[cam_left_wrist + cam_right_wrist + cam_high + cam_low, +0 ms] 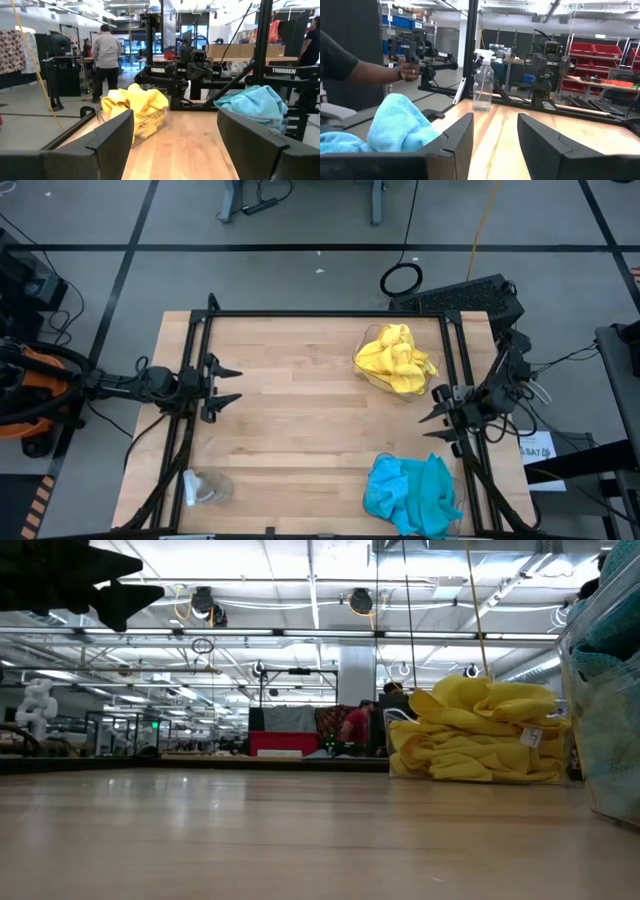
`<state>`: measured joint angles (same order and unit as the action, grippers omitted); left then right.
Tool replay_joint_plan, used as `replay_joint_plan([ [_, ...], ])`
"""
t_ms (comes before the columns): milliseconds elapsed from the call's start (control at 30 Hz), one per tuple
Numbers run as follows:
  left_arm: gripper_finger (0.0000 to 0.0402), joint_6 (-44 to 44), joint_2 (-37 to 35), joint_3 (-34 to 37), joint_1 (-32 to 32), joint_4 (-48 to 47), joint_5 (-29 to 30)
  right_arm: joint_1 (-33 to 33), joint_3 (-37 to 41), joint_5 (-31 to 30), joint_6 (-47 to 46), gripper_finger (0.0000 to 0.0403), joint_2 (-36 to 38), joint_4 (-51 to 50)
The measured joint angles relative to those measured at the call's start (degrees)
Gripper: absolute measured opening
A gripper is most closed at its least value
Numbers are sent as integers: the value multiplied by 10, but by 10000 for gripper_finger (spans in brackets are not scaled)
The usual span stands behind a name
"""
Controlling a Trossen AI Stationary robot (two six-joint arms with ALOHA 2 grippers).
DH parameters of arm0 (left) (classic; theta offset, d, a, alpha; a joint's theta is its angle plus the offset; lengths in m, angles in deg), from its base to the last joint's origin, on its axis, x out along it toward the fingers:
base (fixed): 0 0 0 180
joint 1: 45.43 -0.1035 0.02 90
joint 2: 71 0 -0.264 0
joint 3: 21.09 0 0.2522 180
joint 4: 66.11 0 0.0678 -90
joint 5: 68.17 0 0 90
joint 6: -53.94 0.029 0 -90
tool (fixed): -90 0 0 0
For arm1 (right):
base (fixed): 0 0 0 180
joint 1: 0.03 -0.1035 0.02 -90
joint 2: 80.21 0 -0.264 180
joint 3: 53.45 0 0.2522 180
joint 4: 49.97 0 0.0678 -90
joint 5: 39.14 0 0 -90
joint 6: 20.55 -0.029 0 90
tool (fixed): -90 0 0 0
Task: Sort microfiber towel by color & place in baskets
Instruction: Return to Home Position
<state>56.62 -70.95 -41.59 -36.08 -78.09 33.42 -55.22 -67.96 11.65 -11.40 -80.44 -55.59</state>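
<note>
Both left pincer (pixel 237 384) and right pincer (pixel 430 410) gape empty; right wrist view alone shows a person's hand (pixel 409 71)

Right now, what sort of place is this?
Probably a robotics workshop: a left arm and right arm mounted at a wooden table, red storage bins on shelves, and a high ceiling with strip lights.

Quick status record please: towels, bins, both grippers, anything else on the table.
yellow towels: piled in the upper bin of the high view
blue towels: piled in the lower bin
left gripper: open, empty, at the table's left edge
right gripper: open, empty, at the right edge
other: clear spray bottle, upright
</note>
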Motion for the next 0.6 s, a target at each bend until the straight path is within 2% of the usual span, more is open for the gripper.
replay_joint_plan([
  [367,292,-57,0,0,0,-60,-31,5,0,3,-17,143,0,-4],
  [600,292,-80,0,15,0,-86,-38,5,-1,3,-68,143,0,-36],
])
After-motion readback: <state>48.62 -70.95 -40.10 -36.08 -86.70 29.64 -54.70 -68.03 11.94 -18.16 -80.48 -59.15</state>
